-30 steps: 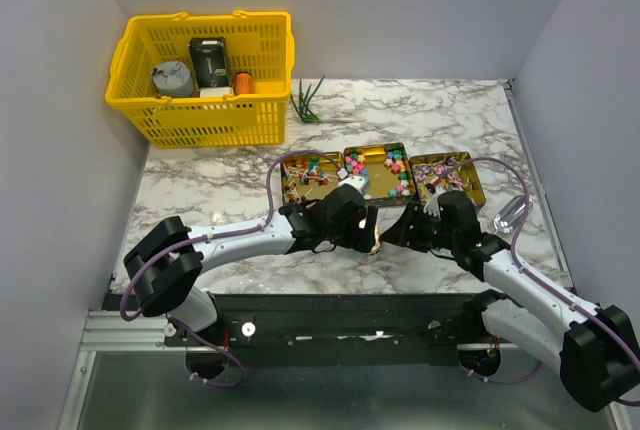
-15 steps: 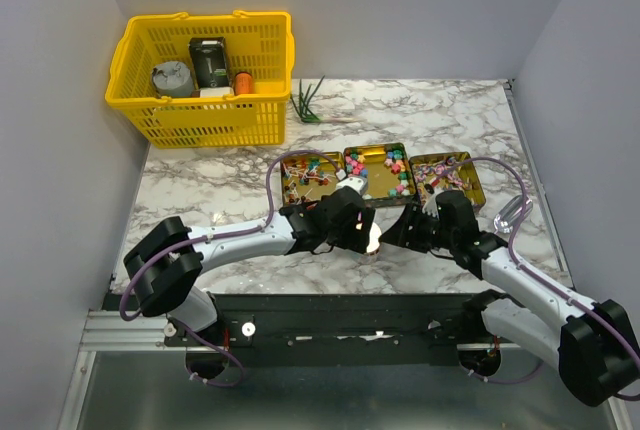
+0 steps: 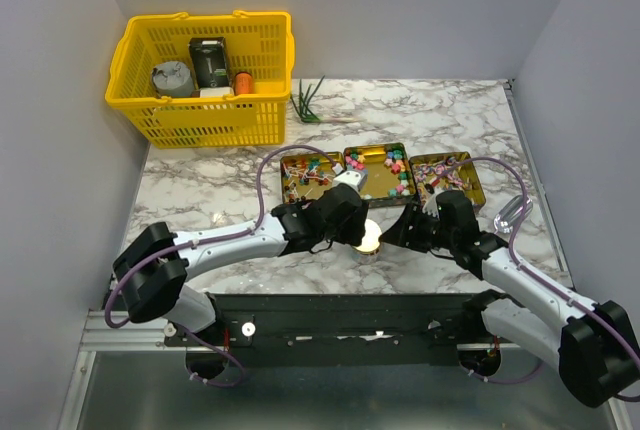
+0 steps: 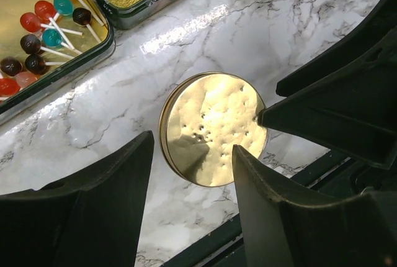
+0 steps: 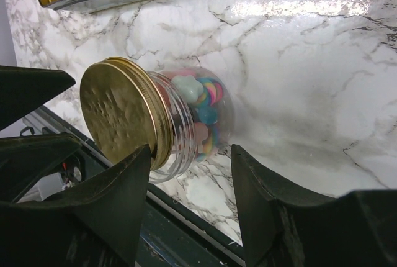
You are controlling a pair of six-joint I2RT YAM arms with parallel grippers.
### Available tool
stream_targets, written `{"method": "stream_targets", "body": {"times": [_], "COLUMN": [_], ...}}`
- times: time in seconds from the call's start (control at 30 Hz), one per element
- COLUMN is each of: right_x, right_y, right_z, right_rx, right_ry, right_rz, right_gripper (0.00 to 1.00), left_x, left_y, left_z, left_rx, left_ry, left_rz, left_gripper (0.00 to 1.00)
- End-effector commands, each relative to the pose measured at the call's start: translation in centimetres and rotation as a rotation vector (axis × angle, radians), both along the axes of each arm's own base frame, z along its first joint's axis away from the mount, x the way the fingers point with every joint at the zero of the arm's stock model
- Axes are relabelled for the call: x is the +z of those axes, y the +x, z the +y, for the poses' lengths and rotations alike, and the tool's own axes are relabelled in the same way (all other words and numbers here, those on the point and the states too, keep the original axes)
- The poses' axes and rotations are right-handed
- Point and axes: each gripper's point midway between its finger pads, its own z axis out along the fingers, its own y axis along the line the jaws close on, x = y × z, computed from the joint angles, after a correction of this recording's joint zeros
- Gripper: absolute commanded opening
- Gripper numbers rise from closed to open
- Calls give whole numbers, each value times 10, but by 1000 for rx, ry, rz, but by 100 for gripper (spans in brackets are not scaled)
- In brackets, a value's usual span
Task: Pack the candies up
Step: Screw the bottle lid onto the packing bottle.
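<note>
A glass jar (image 5: 186, 124) with a round gold lid (image 4: 214, 127) stands on the marble near the front edge, holding candies (image 5: 201, 108) in pink, blue and rainbow colours. More candies (image 3: 385, 165) fill three gold tins behind it, and lollipops (image 4: 43, 37) show in the left wrist view. My left gripper (image 4: 193, 146) hovers open over the near side of the lid, holding nothing. My right gripper (image 5: 189, 149) is open at the jar's right, one fingertip (image 5: 144, 152) against the lid's rim. The other finger stays apart from the glass.
A yellow basket (image 3: 205, 75) with a grey roll, a black box and an orange item sits at the back left, and a green sprig (image 3: 310, 100) lies beside it. A clear plastic piece (image 3: 510, 213) rests right of the tins. The black rail (image 3: 350, 315) runs just in front of the jar.
My left gripper has shifted slightly, uncovering more of the gold lid, and its jaws have narrowed. The right arm and the jar have not moved.
</note>
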Motion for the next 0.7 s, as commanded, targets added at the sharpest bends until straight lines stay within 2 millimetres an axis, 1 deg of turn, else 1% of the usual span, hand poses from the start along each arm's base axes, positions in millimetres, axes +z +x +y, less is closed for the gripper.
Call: {"method": "stream_targets", "body": {"times": [0.0, 0.03, 0.1, 0.3, 0.4, 0.43, 0.67], "right_x": [18, 18, 17, 17, 19, 20, 26], "right_y": [10, 9, 9, 8, 7, 7, 5], "right_z": [4, 4, 3, 2, 1, 1, -1], "right_rx": [9, 7, 6, -1, -3, -5, -8], "right_ry": [8, 8, 6, 4, 8, 8, 8], "right_rz": [-68, -66, -65, -63, -71, -70, -81], "right_gripper": [62, 62, 62, 62, 61, 62, 61], "left_x": [-13, -19, -23, -22, -21, -21, -23], "left_y": [-6, -7, -5, -6, -7, -8, -11], "left_z": [-7, -6, -3, -5, -7, -7, -12], "left_rx": [-32, -32, -14, -16, -22, -24, -48], "left_ry": [7, 21, 36, 29, 24, 22, 20], "left_rz": [29, 40, 43, 45, 44, 44, 49], "left_gripper": [63, 63, 63, 63, 59, 56, 45]}}
